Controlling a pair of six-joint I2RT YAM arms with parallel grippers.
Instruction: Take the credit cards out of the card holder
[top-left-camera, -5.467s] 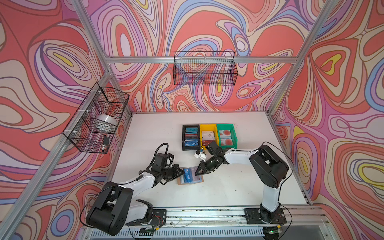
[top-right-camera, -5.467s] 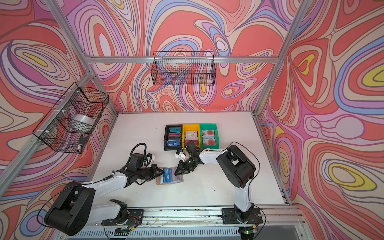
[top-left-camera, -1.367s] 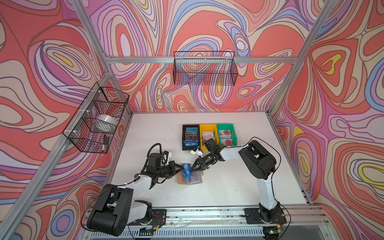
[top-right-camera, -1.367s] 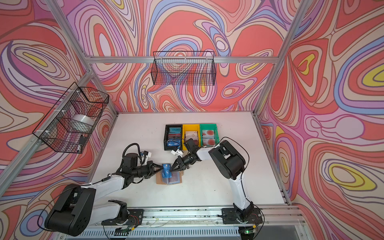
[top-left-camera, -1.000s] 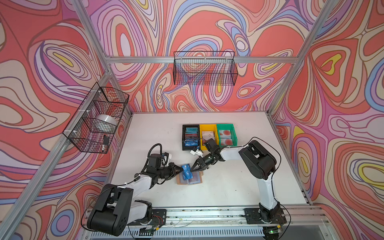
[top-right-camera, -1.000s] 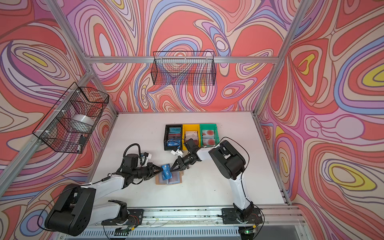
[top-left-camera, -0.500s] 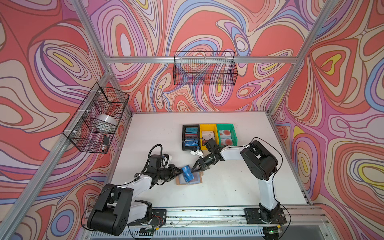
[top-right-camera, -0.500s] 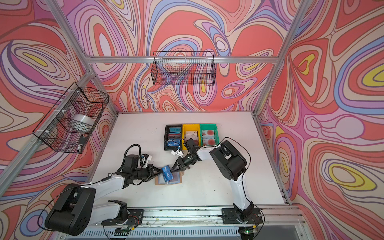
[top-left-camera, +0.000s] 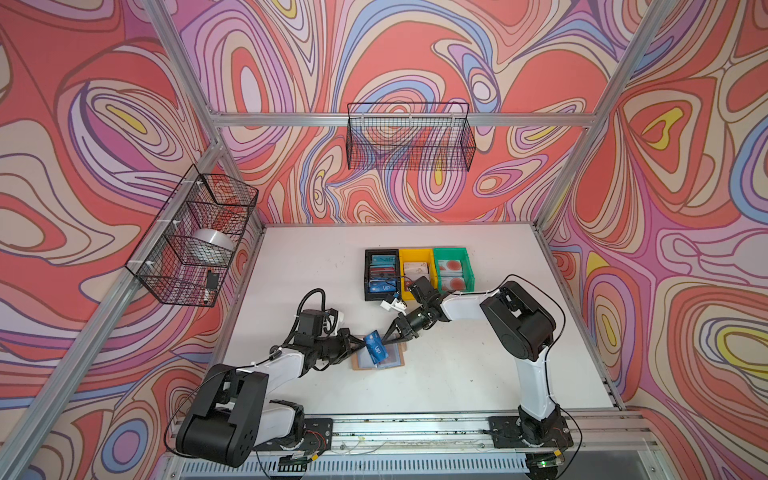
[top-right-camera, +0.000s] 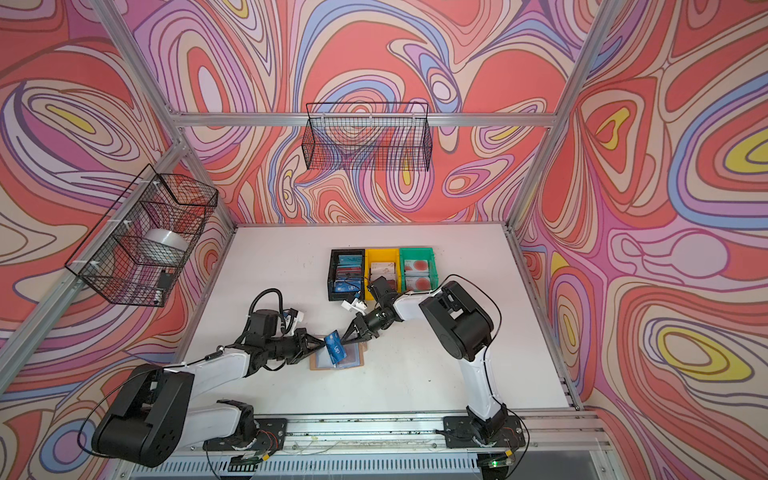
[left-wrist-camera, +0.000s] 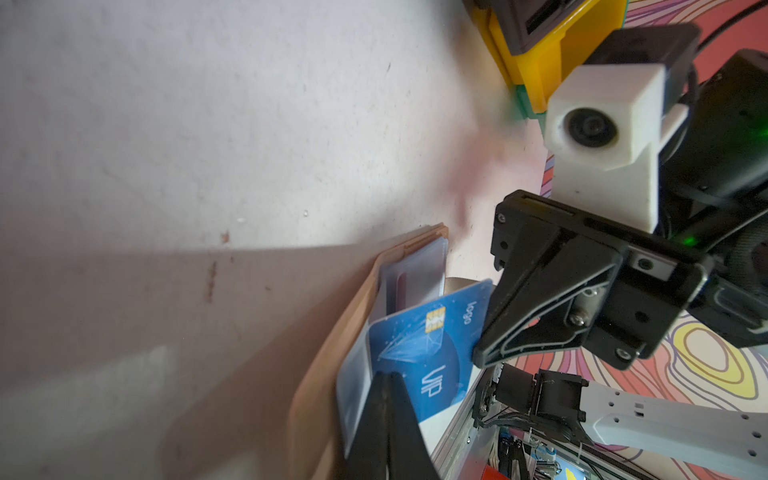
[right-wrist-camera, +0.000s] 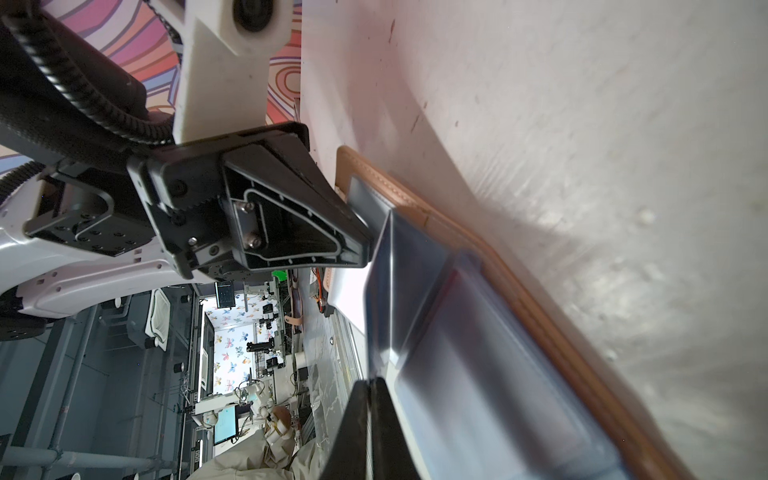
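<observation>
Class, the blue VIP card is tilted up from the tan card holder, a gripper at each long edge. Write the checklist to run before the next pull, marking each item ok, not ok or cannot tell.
1. Right gripper shut on the blue plastic "VIP" card at its edge: ok.
2. Left gripper shut at the edge of the clear plastic sleeve: ok.
3. Left gripper clear of the card itself: cannot tell.
4. Card free of the sleeve: not ok, one strip is covered.
5. Tan leather-like card holder flat on the white table: ok.
</observation>
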